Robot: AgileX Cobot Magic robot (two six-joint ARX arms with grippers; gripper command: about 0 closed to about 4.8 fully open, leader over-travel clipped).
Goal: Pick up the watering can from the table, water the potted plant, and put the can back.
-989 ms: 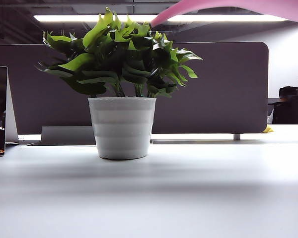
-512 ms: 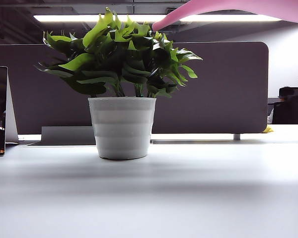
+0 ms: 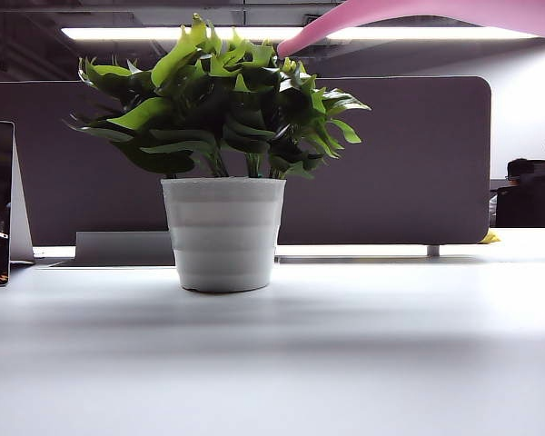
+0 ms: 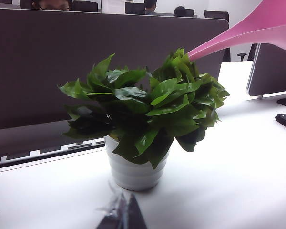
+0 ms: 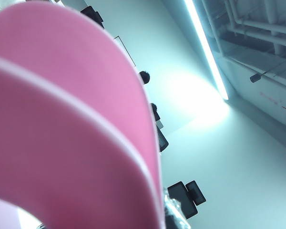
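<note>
Left wrist view alone shows watering can (image 4: 257, 26) spout touching leaves; left gripper shut and empty, right holding the can.

Smooth matte pink plastic watering can (image 4: 257, 29); ribbed white potted plant (image 3: 222, 232).

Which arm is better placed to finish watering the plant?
Right. Its wrist view is filled by the watering can, whose spout tip sits at the potted plant. The left claw waits well above the table, back from the pot, holding nothing.
</note>
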